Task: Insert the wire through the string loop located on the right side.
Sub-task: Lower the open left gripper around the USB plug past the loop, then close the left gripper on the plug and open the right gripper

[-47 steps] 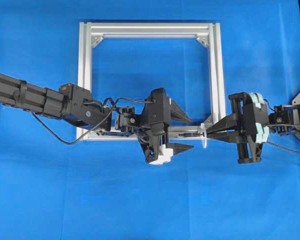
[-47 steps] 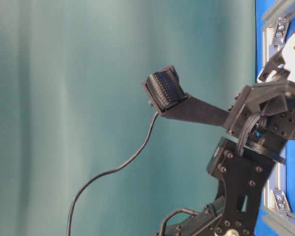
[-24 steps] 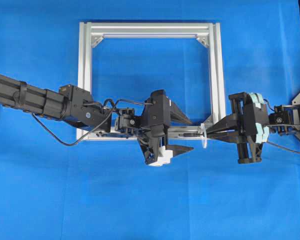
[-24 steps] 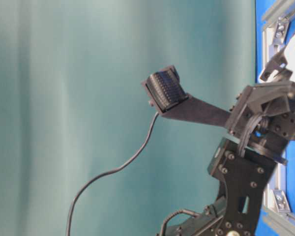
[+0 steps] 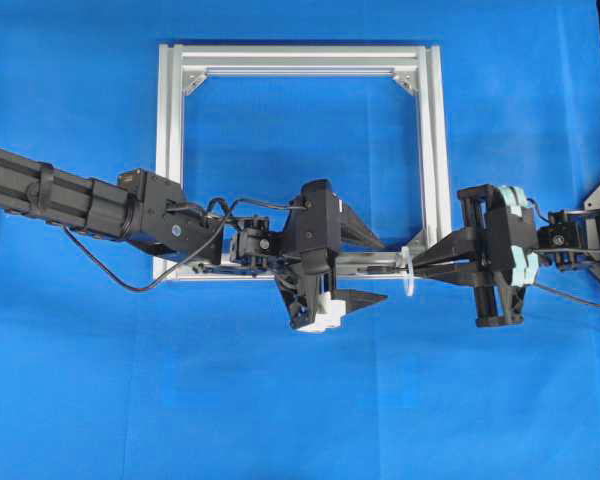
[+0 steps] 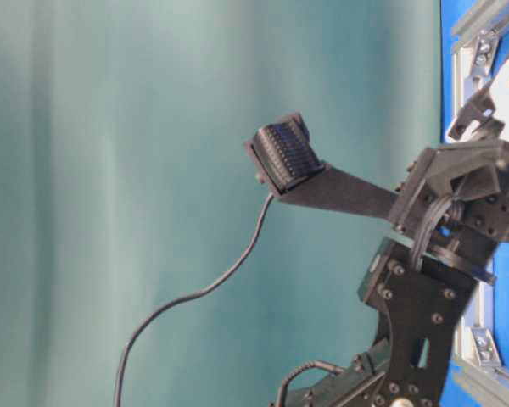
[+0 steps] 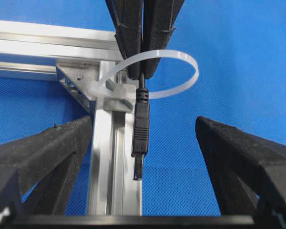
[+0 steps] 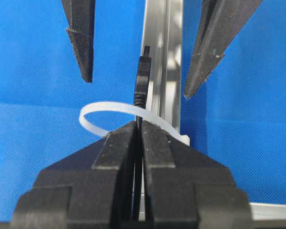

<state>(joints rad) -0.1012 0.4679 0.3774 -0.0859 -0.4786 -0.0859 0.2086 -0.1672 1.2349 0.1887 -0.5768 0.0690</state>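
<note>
My right gripper [image 8: 138, 131] pinches the limp, light wire [image 7: 140, 138] behind its stiff plug, already poking through the flimsy string loop [image 7: 174, 71]; my left gripper [image 7: 143, 143], spread wide, should take the rigid plug body.

Bright, even light with soft shadows; table-level view blurred, wrist views sharp.

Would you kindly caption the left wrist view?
Right tool pinches the wire, its plug already through the string loop.

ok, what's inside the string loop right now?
The wire runs through the string loop, plug on the left hand's side. The right hand, shut on the wire, reaches to the loop, covering the cable behind.
</note>
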